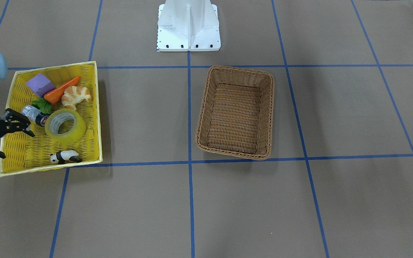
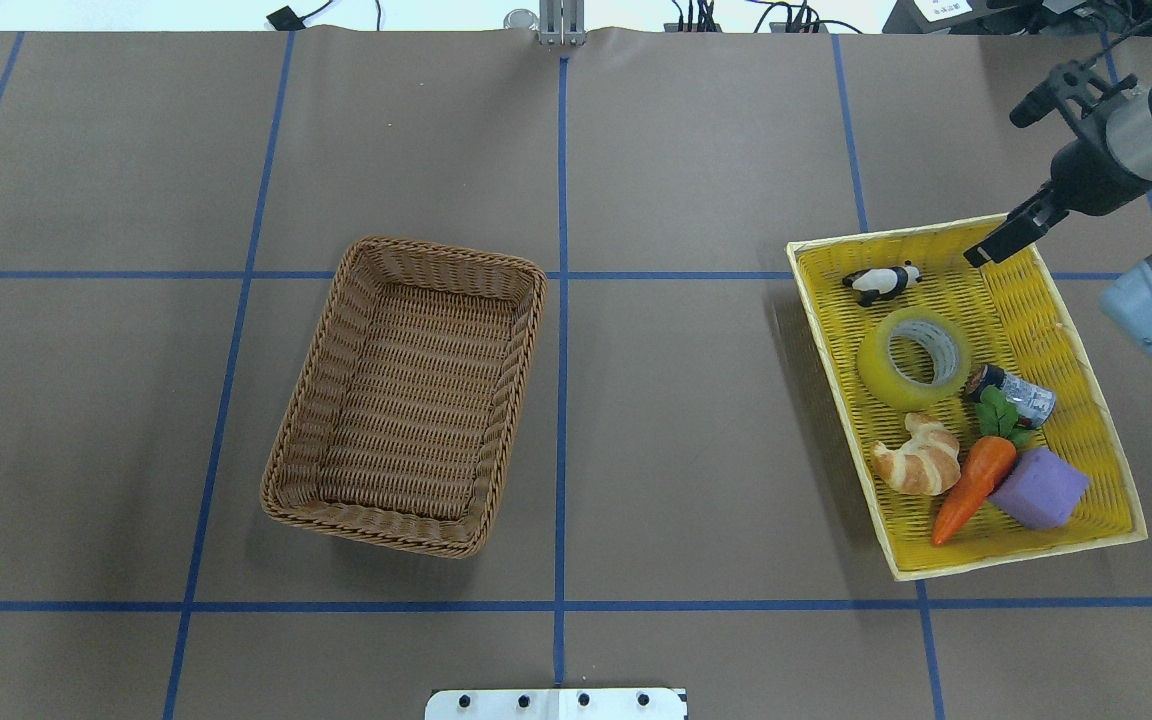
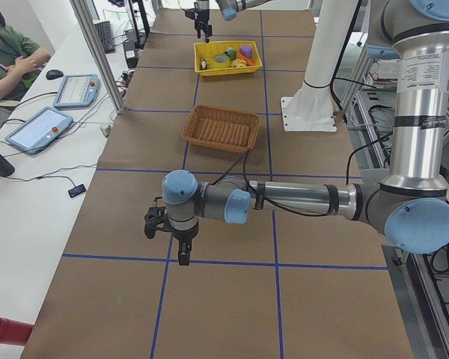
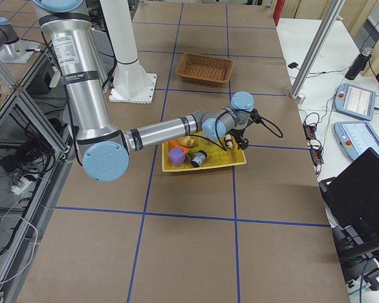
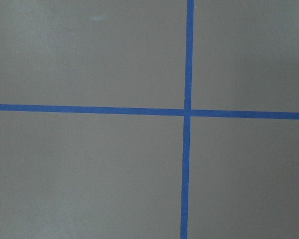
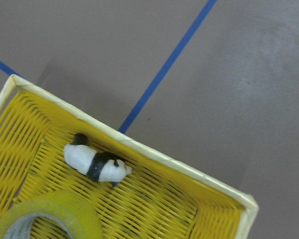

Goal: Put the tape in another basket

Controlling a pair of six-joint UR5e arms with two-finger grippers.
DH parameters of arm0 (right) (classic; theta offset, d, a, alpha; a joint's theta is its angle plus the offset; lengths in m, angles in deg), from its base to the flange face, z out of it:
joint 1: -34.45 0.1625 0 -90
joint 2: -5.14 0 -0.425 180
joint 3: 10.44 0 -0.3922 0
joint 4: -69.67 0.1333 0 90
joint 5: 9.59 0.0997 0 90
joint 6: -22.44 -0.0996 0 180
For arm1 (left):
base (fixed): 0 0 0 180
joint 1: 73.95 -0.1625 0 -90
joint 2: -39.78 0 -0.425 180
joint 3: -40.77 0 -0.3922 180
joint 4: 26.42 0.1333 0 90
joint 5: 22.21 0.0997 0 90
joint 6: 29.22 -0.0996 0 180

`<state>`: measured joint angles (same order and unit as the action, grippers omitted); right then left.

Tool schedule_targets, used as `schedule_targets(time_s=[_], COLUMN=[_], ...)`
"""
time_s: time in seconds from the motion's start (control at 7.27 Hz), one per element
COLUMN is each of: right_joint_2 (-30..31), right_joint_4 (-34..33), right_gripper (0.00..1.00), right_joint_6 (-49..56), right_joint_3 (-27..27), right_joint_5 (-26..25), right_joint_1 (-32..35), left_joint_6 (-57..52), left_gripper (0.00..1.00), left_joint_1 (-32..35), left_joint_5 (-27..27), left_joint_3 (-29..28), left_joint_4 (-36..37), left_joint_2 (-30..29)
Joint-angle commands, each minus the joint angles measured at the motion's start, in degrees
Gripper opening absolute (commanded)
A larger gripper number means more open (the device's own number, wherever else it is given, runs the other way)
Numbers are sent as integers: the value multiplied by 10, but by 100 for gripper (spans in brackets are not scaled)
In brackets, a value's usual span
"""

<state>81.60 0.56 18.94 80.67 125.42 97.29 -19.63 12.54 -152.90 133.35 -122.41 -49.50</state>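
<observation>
The yellow-green tape roll (image 1: 75, 130) lies flat in the yellow basket (image 1: 16, 150); it also shows in the overhead view (image 2: 881, 365) and at the bottom of the right wrist view (image 6: 55, 214). The brown wicker basket (image 1: 235, 70) stands empty near the table's middle (image 2: 436, 250). My right gripper (image 1: 17, 146) is open and empty. It hovers over the yellow basket's outer far corner (image 2: 996, 187), apart from the tape. My left gripper (image 3: 181, 250) hangs over bare table far from both baskets; I cannot tell whether it is open or shut.
The yellow basket (image 2: 1036, 310) also holds a panda figure (image 2: 881, 282), a croissant (image 2: 921, 458), a carrot (image 2: 971, 485), a purple block (image 2: 1039, 487) and a small grey cylinder with a dark cap (image 2: 1014, 390). The white robot base (image 1: 188, 25) stands behind the baskets.
</observation>
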Motion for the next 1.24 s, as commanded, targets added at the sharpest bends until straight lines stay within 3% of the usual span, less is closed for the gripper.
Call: schedule_targets(time_s=[0.0, 1.1], right_joint_2=[4, 12], right_joint_4=[6, -22], right_gripper=[100, 100], right_joint_6=[1, -10], right_joint_3=[0, -8], right_joint_5=[-4, -23], right_joint_1=[-39, -91], left_joint_6=[0, -4], left_gripper=[98, 98], left_joint_1=[0, 0], left_joint_5=[0, 0], left_joint_3=[-3, -13], left_joint_4=[-1, -3], left_joint_2=[-3, -3])
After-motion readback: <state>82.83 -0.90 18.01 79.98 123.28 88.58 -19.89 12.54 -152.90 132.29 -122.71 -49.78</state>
